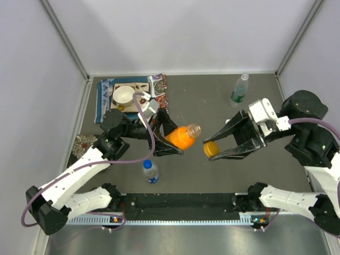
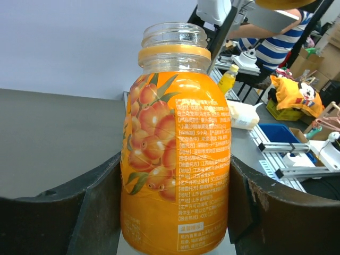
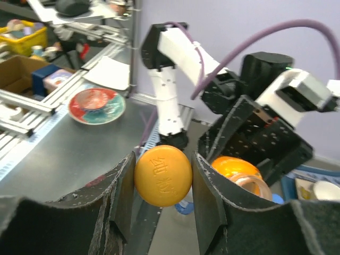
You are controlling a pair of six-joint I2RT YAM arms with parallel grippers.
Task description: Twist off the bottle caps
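Observation:
The short orange bottle [image 1: 182,137] is lifted off the table and tilted, and my left gripper [image 1: 169,137] is shut on its body. In the left wrist view the bottle [image 2: 175,159] fills the space between the fingers of the left gripper [image 2: 175,212], and its neck [image 2: 174,34] is open with no cap. Just to its right, my right gripper [image 1: 210,149] is shut on the orange cap [image 1: 211,149], apart from the neck. The right wrist view shows the cap [image 3: 162,175] pinched by its rim in the right gripper [image 3: 162,180], with the bottle [image 3: 236,169] behind.
A clear bottle with a blue label and blue cap [image 1: 151,171] stands near the front. A greenish clear bottle [image 1: 239,90] stands at the back right. A white bowl [image 1: 123,95] sits on a patterned cloth [image 1: 105,98], and a patterned plate [image 1: 85,143] lies at the left.

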